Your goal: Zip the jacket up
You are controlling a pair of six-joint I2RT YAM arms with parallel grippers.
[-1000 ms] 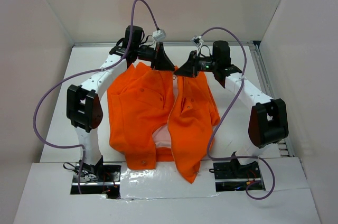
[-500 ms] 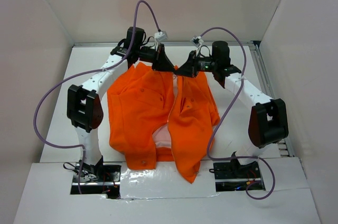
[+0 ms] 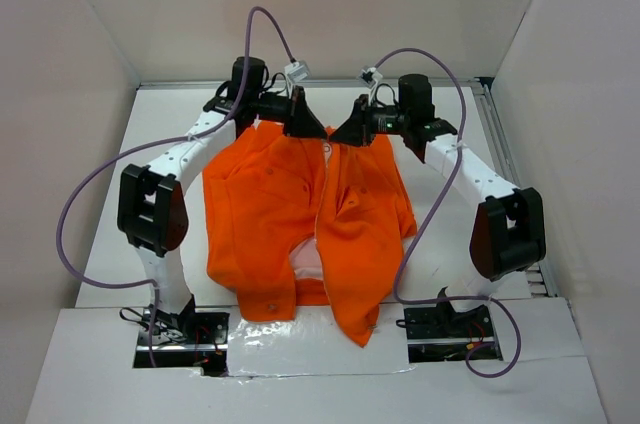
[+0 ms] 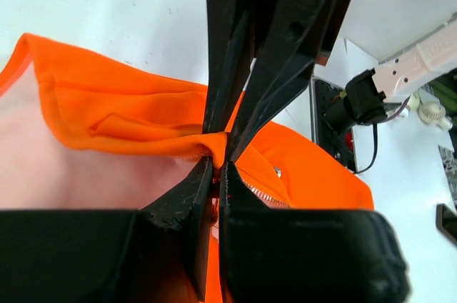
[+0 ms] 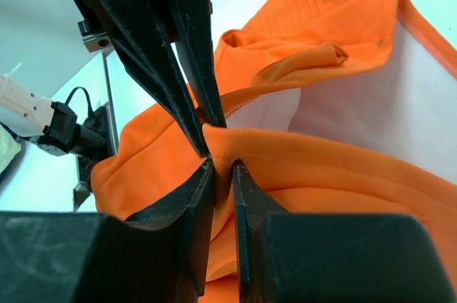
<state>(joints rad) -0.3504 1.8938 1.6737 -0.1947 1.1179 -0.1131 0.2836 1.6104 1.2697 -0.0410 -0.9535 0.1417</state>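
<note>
The orange jacket [image 3: 300,214] lies spread on the white table, its front open and its collar end at the far side. Pale lining [image 3: 308,262] shows in the gap near the hem. My left gripper [image 3: 312,130] is shut on the top edge of the jacket's left front panel; its wrist view shows orange fabric [image 4: 136,131] pinched between the jaws and zipper teeth [image 4: 260,190] beside them. My right gripper [image 3: 342,134] is opening at the top edge of the right front panel [image 5: 321,153], with a fold of fabric between the jaws.
White walls enclose the table [image 3: 450,244] on three sides. A metal rail [image 3: 505,159] runs along the right edge. Purple cables [image 3: 90,194] loop beside both arms. The arm bases [image 3: 180,329] sit at the near edge.
Both grippers have barely moved with the collar edges between their jaws. The two front panels lie closer together.
</note>
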